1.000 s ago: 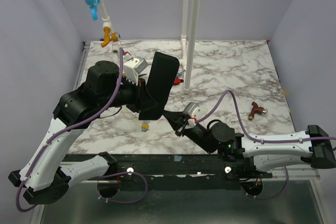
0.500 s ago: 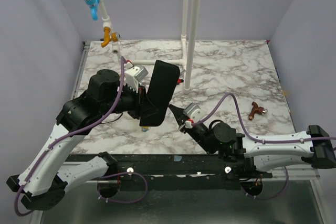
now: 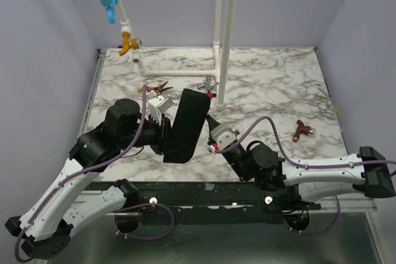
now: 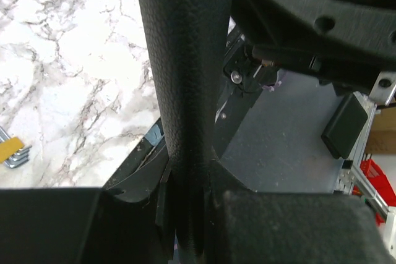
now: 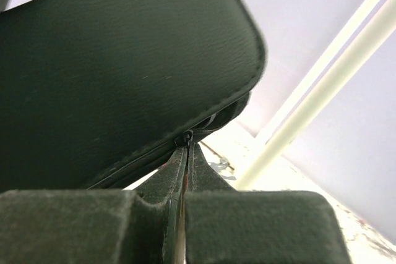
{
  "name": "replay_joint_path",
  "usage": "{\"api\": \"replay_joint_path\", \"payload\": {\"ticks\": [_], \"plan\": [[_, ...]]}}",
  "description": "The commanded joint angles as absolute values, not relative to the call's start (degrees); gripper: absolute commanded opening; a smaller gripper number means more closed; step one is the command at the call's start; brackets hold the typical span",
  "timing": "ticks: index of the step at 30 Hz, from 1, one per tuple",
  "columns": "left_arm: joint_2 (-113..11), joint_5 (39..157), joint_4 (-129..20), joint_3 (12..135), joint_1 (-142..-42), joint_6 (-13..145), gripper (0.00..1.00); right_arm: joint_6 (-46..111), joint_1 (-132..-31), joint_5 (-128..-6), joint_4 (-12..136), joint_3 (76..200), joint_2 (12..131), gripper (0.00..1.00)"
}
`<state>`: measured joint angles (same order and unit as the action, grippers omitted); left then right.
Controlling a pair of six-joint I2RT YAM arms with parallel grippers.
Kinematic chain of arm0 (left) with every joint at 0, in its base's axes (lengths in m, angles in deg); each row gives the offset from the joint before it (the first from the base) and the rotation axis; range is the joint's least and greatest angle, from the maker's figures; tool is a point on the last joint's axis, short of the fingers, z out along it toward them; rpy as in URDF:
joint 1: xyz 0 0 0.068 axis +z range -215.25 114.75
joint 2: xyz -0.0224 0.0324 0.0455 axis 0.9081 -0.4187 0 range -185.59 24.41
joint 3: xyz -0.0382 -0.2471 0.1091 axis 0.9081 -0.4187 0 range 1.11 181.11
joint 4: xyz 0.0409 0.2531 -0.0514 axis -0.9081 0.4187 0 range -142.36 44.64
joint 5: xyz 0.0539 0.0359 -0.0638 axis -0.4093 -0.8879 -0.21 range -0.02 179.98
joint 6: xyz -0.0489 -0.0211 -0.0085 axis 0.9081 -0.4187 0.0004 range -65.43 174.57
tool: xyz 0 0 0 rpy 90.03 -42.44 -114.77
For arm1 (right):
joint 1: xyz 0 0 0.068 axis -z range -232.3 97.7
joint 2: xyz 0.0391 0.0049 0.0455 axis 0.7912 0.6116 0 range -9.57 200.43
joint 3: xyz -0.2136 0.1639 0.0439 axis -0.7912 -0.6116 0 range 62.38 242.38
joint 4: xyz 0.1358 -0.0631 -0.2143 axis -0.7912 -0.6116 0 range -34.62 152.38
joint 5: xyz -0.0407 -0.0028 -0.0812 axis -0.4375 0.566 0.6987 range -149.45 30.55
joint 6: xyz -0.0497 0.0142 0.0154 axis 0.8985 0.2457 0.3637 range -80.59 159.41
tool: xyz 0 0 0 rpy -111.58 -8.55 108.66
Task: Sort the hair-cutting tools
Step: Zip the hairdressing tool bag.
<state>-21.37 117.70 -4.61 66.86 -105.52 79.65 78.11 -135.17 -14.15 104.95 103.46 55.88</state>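
Holding, left gripper point(image 4: 185, 205): one black case point(image 4: 182, 60), jaws narrow.
Right gripper point(image 5: 184, 156): pinched on zipper pull point(image 5: 184, 138).
Top view only: one pliers point(image 3: 162, 86), one brown tool point(image 3: 302, 130).

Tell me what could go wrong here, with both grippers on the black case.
1. The left gripper clamps the black case upright by one narrow edge; a pull from the other side could twist it loose.
2. The right gripper is pinched shut right at the zipper pull; so small a hold may slip.
3. The white pipe stands close behind the case and could be struck.
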Motion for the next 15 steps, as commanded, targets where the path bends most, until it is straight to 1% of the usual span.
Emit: {"api": "replay_joint_path", "payload": {"ticks": [1,10,15], "plan": [[-16.9,122.6,-4.6,63.1,-106.3,78.6,0.0,83.5,-134.7,-10.1,107.8,106.6,53.6,0.01],[-11.0,125.9,-5.9,55.0,-106.4,77.5,0.0,84.8,-134.7,-13.1,96.0,108.7,49.2,0.01],[-10.1,125.6,-6.0,51.3,-107.2,75.3,0.0,90.3,-134.7,-16.2,89.5,110.2,47.5,0.01]]}}
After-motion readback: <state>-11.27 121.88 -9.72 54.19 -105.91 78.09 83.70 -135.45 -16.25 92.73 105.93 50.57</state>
